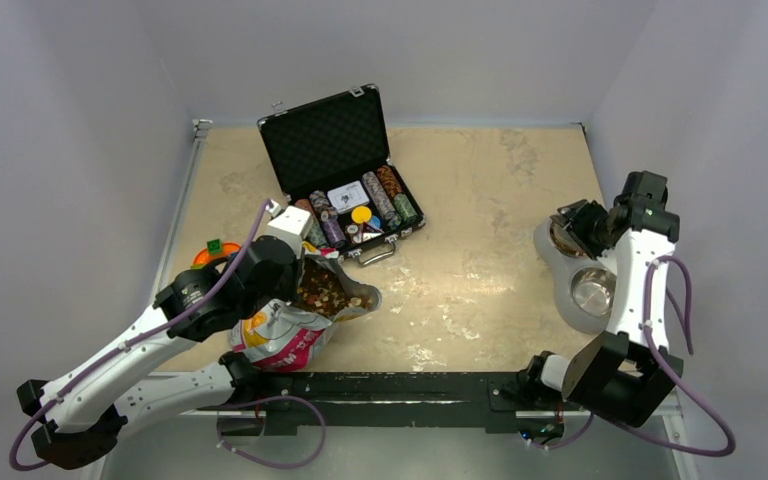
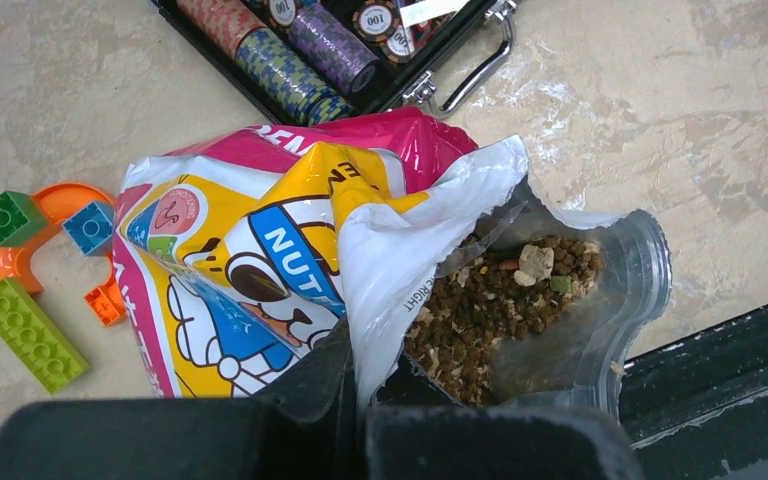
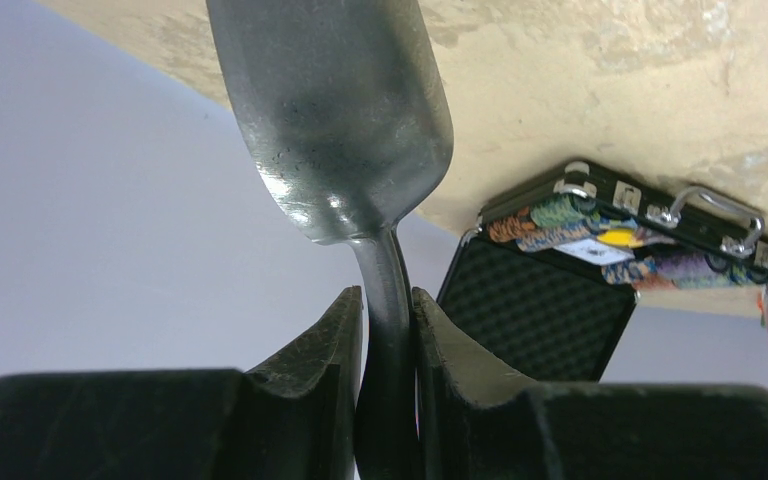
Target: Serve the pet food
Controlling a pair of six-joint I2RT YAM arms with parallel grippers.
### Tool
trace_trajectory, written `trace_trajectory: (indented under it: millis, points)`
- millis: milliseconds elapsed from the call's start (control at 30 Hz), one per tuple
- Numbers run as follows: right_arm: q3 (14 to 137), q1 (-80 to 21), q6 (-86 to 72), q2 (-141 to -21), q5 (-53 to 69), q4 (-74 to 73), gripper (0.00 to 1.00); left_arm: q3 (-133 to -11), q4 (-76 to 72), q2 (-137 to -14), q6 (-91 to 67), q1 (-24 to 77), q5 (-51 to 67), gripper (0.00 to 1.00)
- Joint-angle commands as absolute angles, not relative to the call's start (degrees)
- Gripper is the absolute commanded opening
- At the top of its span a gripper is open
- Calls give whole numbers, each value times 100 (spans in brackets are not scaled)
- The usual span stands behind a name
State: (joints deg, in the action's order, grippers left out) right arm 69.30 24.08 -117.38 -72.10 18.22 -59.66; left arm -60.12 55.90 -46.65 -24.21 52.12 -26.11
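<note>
Serving step: the right fingers (image 3: 310, 350) clamp a spoon (image 3: 340, 110) over the double bowl (image 1: 590, 290) at 3 o'clock. The left fingers (image 2: 310, 395) pinch the bag (image 2: 260, 230) rim, exposing kibble (image 2: 500, 300) at 8 o'clock. The next scoop likely calls for a sweep across open desk (image 1: 480, 250) into the bag's wide-open mouth, clear of the poker case (image 1: 345, 180) at 12 o'clock.

The kibble (image 2: 480, 310) is brown, its printed bag (image 2: 250, 230) pink, yellow, blue and white (the case (image 1: 325, 140) black).
</note>
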Motion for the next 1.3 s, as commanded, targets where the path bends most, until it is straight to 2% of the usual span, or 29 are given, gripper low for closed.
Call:
trace_trajectory:
  millis: [0,167,333,433,533,700,900,1033,1133,1267]
  points:
    - [6596,2436,-11439,-6562,1203,-5227,0,-6073,5613,-4518,-2145,5107,-2861,0]
    - [6237,2435,-10652,-6058,1058,-4792,0,-6107,5552,-4470,-2094,5109,-2699,0]
    - [6721,2175,-8337,-5848,947,-5104,0,-6139,5505,-4492,-2061,5106,-2379,0]
    - [6261,1686,-7245,-5284,1209,-4975,0,-6093,5456,-4547,-2101,5106,-2033,0]
    - [5332,1072,-6543,-4570,2082,-4317,0,-6122,5475,-4593,-2192,5106,-1724,0]
    - [4576,-770,-5895,-4181,3236,-3643,0,-6173,5372,-4669,-2279,5110,-1160,0]
    - [5101,-2800,-5205,-4499,4038,-3580,0,-6344,5488,-5056,-2499,5107,-793,0]
    - [6022,-4042,-4547,-5146,3821,-4411,0,-6354,5514,-5133,-2417,5107,-773,0]
    - [6529,-4544,-4050,-5403,3754,-4999,0,-6387,5560,-5142,-2373,5111,-770,0]
    - [6751,-4697,-3731,-5656,3808,-5321,0,-6378,5447,-5169,-2341,5107,-468,0]
